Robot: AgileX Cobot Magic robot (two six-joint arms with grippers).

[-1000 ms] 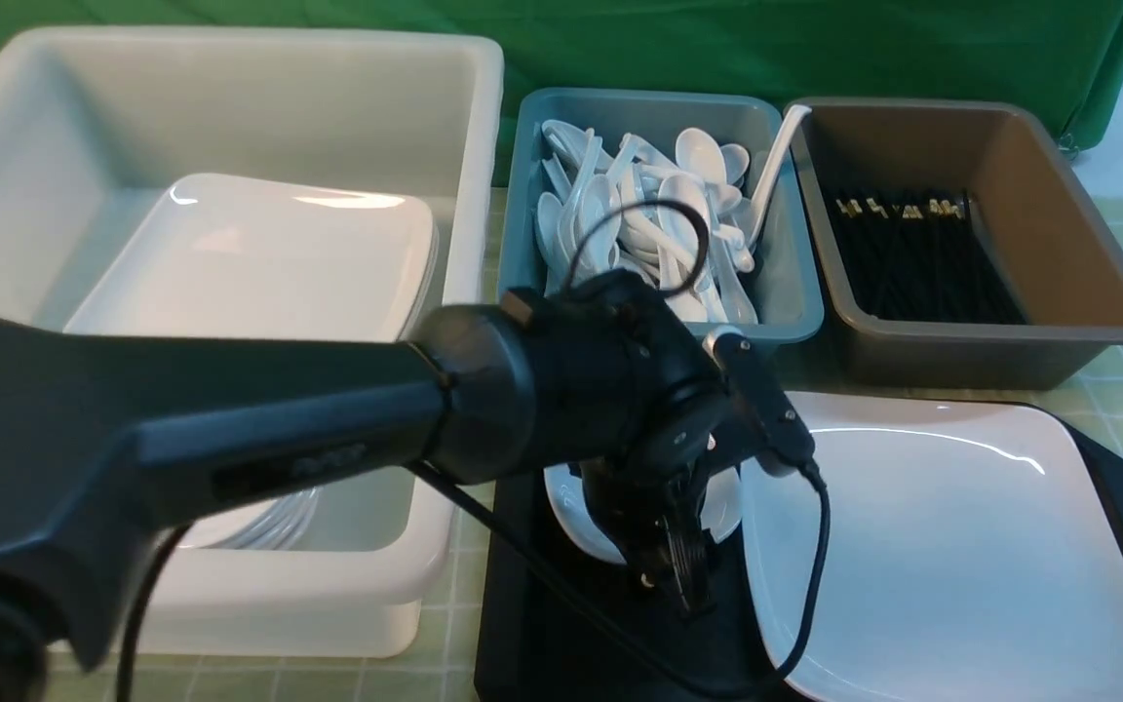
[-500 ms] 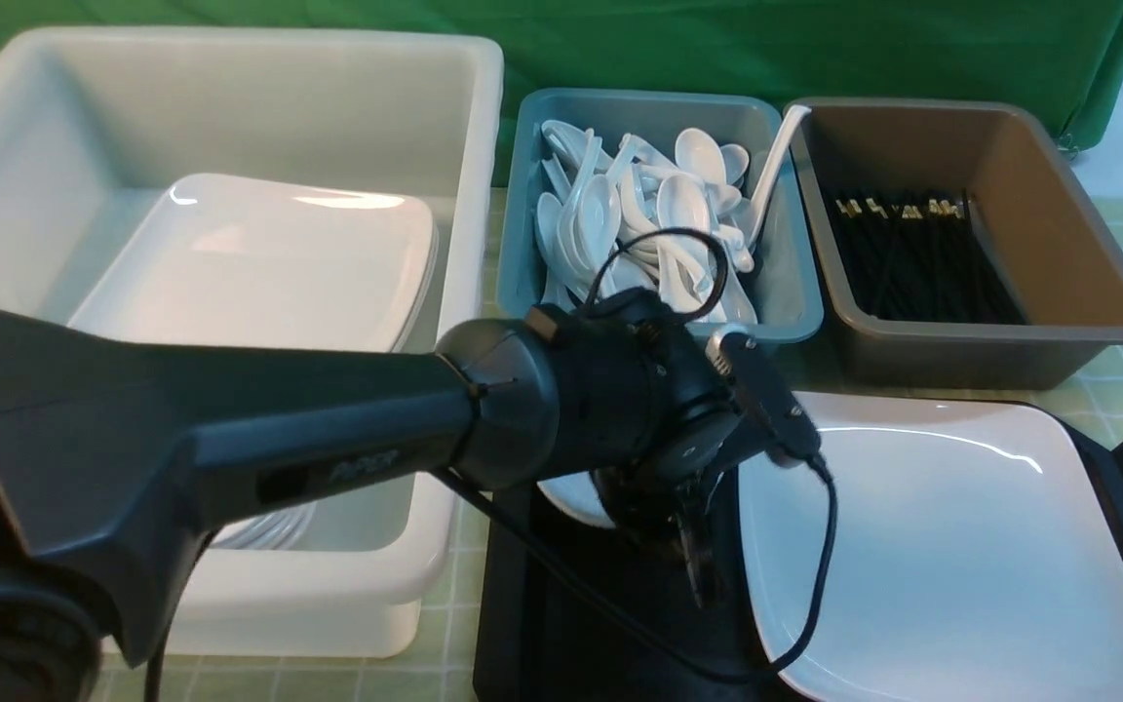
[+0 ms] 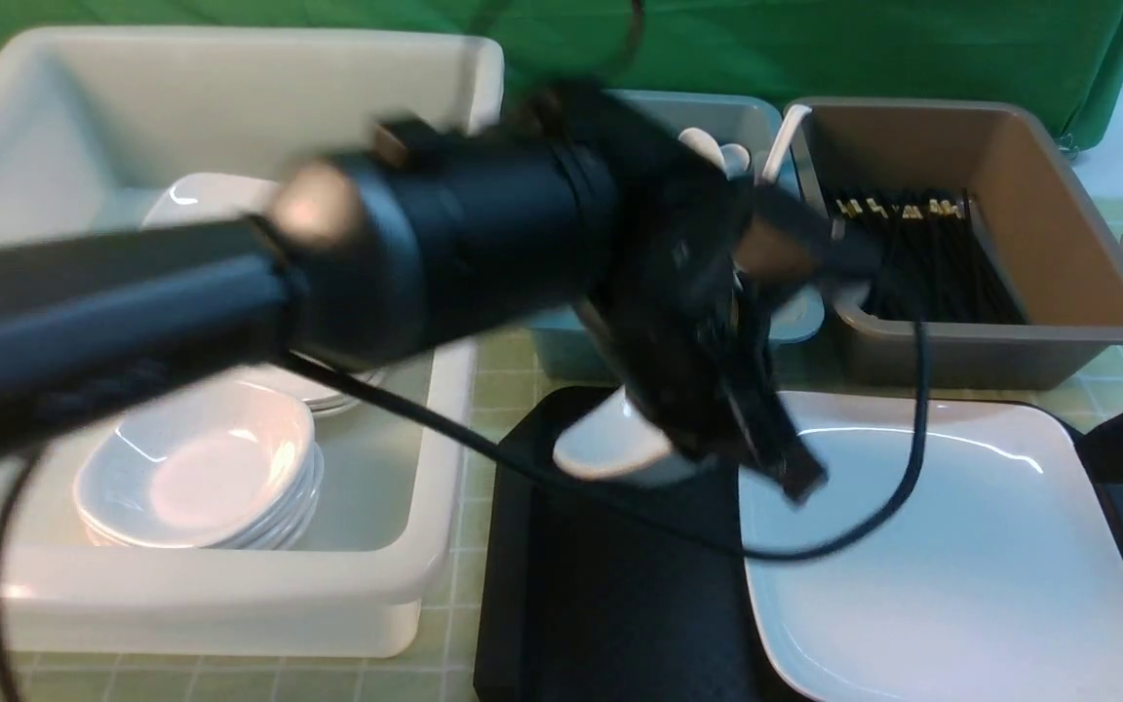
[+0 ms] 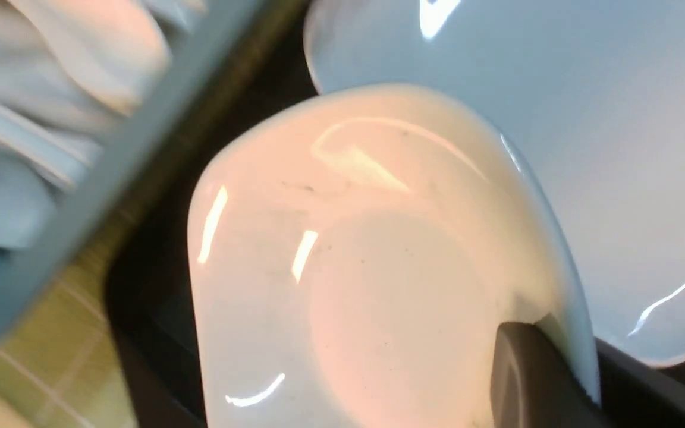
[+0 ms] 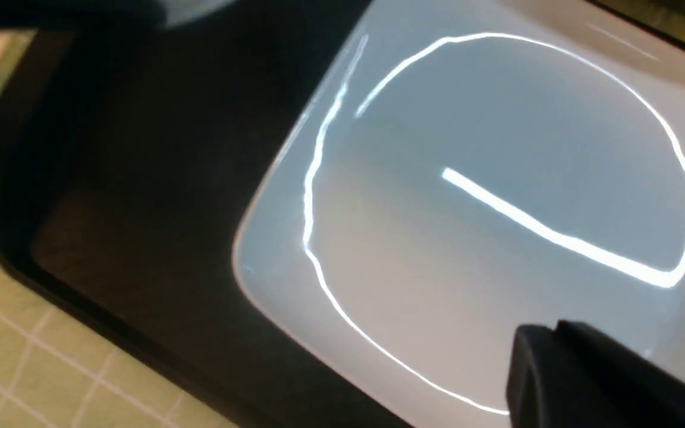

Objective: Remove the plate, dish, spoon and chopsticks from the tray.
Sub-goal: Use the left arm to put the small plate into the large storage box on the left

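While the left arm is smeared by motion blur in the front view, we can make out that the left end effector (image 3: 747, 448) is clamped on the rim of a small white dish (image 3: 605, 444). In the left wrist view one dark finger (image 4: 533, 380) presses the inside of the rim. The other finger is hidden behind the dish. The dish hangs tilted from this end effector, over the far left corner of the black tray (image 3: 600, 604). Whether its low edge touches the tray, we cannot tell.

Just to the right of the left end effector, the large square white plate (image 3: 942, 546) lies flat on the tray. The right end effector (image 5: 547, 356) hovers over the plate's right edge with its fingers together. It does not pinch the rim.

To the left of the left end effector stands a white tub (image 3: 445, 292) on the green-tiled counter (image 3: 493, 370). It holds a stack of small white dishes (image 3: 196, 468) and, farther back, some square plates (image 3: 201, 195).

Beyond the left end effector a grey-blue bin (image 3: 795, 317) holds white soup spoons (image 3: 717, 146), mostly hidden by the arm. Just right of that bin, a brown tub (image 3: 1059, 195) holds a bundle of black chopsticks (image 3: 932, 263) with gold-patterned ends.
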